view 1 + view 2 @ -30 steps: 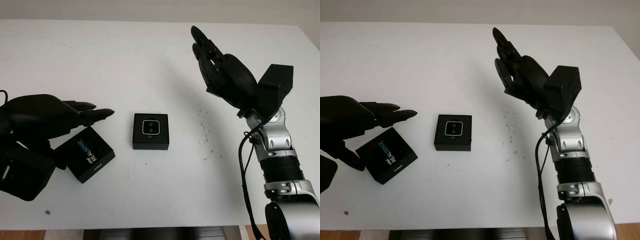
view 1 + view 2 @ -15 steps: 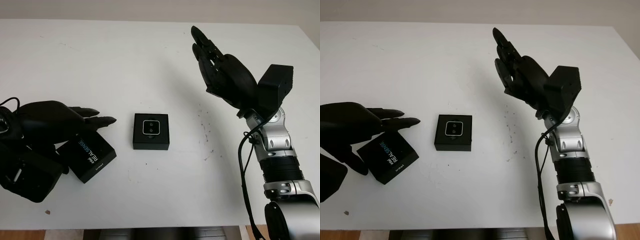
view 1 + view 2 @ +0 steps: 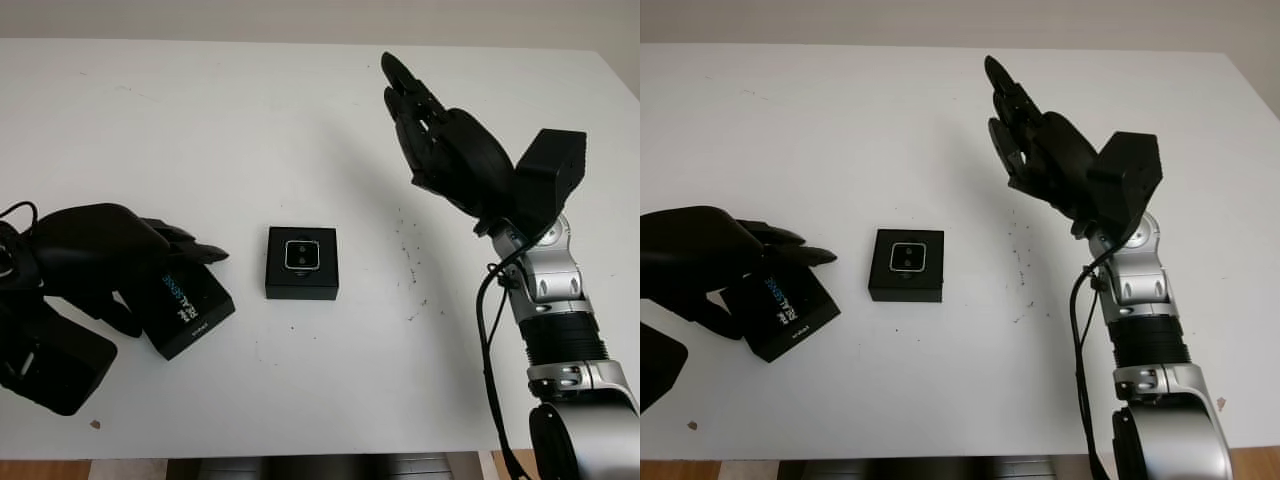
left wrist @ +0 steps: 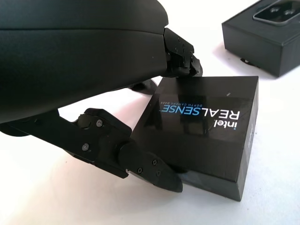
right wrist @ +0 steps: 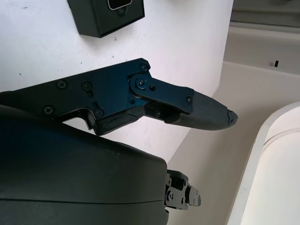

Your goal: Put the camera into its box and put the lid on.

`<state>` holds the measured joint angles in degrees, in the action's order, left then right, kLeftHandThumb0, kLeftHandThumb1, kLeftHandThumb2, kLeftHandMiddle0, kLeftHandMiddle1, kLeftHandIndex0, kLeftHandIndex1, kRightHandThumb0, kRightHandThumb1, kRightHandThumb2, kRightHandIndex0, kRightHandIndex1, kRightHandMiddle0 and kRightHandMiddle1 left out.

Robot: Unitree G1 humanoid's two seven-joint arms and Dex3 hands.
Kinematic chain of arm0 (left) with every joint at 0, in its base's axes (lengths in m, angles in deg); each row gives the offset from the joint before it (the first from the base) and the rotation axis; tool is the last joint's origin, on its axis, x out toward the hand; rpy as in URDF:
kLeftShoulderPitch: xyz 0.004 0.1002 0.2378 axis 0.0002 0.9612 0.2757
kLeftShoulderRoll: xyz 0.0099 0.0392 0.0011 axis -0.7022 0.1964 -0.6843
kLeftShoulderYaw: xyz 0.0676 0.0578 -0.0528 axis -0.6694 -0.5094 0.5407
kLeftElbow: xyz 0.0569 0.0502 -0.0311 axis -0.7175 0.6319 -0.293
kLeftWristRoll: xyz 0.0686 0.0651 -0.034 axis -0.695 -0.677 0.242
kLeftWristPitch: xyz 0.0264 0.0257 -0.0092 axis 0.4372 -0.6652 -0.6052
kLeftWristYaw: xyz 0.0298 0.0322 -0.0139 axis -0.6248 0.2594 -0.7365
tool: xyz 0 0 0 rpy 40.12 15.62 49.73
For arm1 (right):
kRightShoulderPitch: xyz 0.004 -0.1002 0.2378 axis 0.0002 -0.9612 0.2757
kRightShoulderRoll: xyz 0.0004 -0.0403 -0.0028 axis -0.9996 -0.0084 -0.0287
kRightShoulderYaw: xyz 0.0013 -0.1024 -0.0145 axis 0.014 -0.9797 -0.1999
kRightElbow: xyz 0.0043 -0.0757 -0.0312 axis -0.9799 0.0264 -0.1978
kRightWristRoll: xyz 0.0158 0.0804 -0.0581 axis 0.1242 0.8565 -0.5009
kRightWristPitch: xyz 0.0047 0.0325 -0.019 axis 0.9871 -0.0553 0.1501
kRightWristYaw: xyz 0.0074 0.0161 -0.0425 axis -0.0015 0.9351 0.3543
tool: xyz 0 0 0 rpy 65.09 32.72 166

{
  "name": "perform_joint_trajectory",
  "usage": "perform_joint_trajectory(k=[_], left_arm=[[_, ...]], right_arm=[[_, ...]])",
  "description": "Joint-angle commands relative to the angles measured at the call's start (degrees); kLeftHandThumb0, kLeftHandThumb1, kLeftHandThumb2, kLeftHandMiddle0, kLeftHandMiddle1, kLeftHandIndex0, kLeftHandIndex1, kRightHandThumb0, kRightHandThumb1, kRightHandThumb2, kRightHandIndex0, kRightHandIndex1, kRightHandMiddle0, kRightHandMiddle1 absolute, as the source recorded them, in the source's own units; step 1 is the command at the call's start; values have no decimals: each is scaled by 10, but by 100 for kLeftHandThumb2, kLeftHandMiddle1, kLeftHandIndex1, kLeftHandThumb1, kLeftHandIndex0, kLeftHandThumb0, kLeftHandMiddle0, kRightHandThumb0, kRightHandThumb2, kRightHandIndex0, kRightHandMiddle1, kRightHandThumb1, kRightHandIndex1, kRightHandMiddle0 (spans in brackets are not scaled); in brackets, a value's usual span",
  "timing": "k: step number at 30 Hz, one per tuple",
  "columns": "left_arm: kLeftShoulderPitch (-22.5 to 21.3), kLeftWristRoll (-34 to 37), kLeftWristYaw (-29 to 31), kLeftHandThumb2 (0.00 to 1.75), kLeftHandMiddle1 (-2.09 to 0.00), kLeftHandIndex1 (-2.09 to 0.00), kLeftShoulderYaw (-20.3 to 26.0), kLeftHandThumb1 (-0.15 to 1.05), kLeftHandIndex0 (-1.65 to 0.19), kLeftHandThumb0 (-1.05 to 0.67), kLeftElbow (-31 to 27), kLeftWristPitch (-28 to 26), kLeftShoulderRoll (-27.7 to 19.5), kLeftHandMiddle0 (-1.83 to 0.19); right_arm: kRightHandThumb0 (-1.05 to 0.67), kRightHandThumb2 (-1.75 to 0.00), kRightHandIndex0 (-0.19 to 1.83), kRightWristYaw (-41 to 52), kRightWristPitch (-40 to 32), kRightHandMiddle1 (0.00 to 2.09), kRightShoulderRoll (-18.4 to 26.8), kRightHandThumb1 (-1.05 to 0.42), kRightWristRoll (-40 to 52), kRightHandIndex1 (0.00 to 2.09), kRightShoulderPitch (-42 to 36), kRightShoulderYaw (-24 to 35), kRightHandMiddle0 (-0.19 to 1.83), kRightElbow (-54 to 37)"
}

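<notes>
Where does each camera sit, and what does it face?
Head stereo pair: looks down at the table; left hand grips the lid, right hand open, raised at right.
Left wrist: beside its hand, facing lid and box.
Right wrist: beside its hand, facing box and table edge.
Shared: every view shows the box.

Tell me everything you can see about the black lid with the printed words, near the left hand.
The lid is a square, shallow black piece that looks like glossy cardboard, with "intel REALSENSE" printed on top in white and blue. It lies on the white table, turned at an angle, apart from the open box that holds the camera. The left hand is closing on it: one finger presses a side edge, others touch its top edge. It appears not yet lifted.
</notes>
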<state>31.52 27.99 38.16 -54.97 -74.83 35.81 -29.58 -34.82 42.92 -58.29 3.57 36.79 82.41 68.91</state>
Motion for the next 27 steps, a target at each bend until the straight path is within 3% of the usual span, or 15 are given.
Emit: perform_joint_trajectory(k=[1, 3, 5, 6, 10, 14, 16, 20, 24, 27], left_arm=[[10, -13, -30, 6, -107, -95, 8, 99, -19, -15, 11, 14, 11, -18], [13, -27, -56, 8, -125, -125, 10, 103, -11, -13, 18, 22, 15, -16], [15, -31, -68, 9, -174, -164, 10, 104, -3, -15, 20, 23, 16, -9], [15, -32, -72, 9, -183, -172, 9, 105, -2, -16, 21, 24, 15, -8], [18, -35, -87, 8, -177, -176, 9, 105, -6, -20, 25, 29, 16, -16], [26, -15, -84, 13, -206, -198, 16, 105, 1, -28, 18, 2, 27, -11], [32, 4, -79, 11, -205, -188, 21, 105, -2, -30, 11, -24, 38, -11], [37, 43, -50, 9, -183, -164, 34, 105, -9, -29, -20, -103, 61, -18], [32, 59, -10, 7, -164, -154, 42, 105, -12, -29, -74, -232, 84, -25], [17, 77, 17, 6, -164, -152, 44, 104, -15, -28, -108, -328, 100, -29]], right_arm=[[-72, -71, -19, 2, 7, 5, 4, -105, -5, 2, -6, -3, -18, -7], [-74, -70, -17, -3, 4, 6, 4, -105, -13, 4, -7, -5, -16, -9], [-73, -69, -17, -1, 2, 6, 4, -105, -15, 4, -8, -5, -15, -11], [-73, -69, -17, -1, 2, 6, 4, -105, -15, 4, -8, -5, -15, -11], [-73, -69, -15, -6, 6, 7, 5, -105, -24, 5, -8, -8, -13, -11], [-74, -67, -15, -9, 8, 7, 4, -105, -28, 5, -8, -9, -13, -11], [-75, -67, -13, -13, 5, 7, 4, -105, -33, 6, -8, -11, -12, -12], [-74, -66, -14, -11, 2, 7, 2, -105, -31, 5, -8, -11, -13, -12], [-75, -66, -14, -13, 2, 7, 3, -105, -35, 6, -10, -13, -12, -14], [-76, -66, -14, -13, -1, 6, 4, -105, -36, 6, -12, -14, -13, -17]])
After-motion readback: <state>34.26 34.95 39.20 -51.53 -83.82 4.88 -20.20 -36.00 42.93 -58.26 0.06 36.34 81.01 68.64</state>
